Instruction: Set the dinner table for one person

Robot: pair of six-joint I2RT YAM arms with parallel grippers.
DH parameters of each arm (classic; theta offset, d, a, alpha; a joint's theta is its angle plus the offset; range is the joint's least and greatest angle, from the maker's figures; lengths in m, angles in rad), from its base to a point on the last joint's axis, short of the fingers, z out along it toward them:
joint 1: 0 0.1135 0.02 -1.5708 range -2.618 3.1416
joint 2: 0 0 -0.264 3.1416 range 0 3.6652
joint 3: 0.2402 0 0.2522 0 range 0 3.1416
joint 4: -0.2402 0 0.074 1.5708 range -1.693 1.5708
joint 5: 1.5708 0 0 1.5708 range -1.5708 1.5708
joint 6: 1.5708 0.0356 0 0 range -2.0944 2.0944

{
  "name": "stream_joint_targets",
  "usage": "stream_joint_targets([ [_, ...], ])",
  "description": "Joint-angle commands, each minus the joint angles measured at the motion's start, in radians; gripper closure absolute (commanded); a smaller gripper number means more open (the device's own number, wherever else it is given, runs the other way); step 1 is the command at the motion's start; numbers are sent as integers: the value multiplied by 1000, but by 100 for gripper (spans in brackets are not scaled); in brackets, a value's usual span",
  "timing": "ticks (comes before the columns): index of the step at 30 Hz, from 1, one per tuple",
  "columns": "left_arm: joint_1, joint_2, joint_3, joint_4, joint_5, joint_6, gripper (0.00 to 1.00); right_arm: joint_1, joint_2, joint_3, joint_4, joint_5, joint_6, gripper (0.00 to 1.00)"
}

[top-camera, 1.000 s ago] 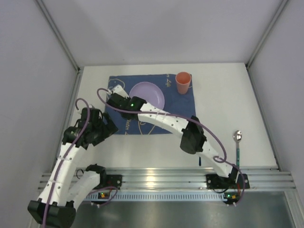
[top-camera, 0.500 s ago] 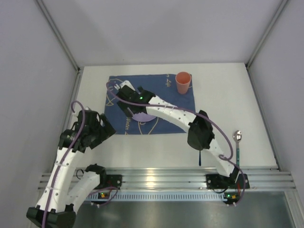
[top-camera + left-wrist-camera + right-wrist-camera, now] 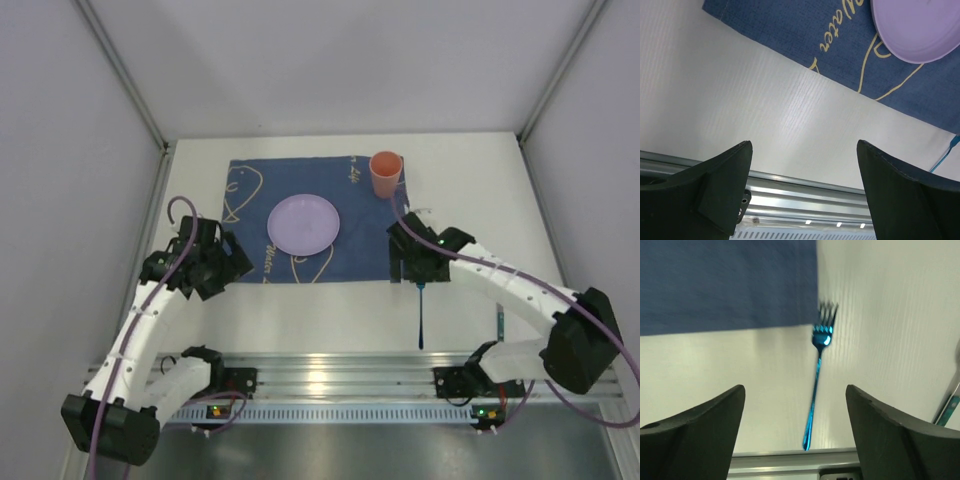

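Plate (image 3: 303,222) on blue mat (image 3: 250,190), right gripper (image 3: 795,390) open above fork (image 3: 816,385), apparently apart

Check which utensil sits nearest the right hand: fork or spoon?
The blue fork, lying right under the right hand by the mat's near right corner. The spoon lies farther right, partly behind the arm.
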Motion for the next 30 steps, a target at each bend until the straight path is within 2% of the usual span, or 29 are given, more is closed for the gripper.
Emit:
stream_joint_targets([
  [1,-15,23,-2,78,28,8,10,-77,42,-165,34,-178,127,20],
  [4,-26,33,12,80,29,3,10,-120,88,-210,84,-203,130,26],
  [5,-29,33,16,80,29,3,10,-128,114,-216,97,-209,127,32],
  [11,-46,18,48,32,8,3,10,-197,195,-276,226,-281,121,40],
  [16,-49,-34,39,-11,-9,-1,10,-222,260,-313,305,-275,131,49],
  [17,-49,-39,39,-29,-11,-3,10,-229,261,-328,349,-287,136,55],
  [19,-49,-55,39,-45,-17,-5,10,-242,264,-368,381,-295,148,62],
  [20,-49,-63,41,-51,-23,-6,10,-237,257,-373,384,-269,148,73],
  [22,-49,-78,41,-68,-32,-8,10,-237,246,-383,387,-264,144,82],
  [23,-49,-85,33,-69,-34,-8,10,-239,247,-383,380,-253,141,92],
  [25,-49,-95,19,-68,-35,-14,10,-237,252,-379,348,-241,131,100],
  [30,-49,-102,-54,13,24,3,10,-237,185,-364,265,-174,136,100],
])
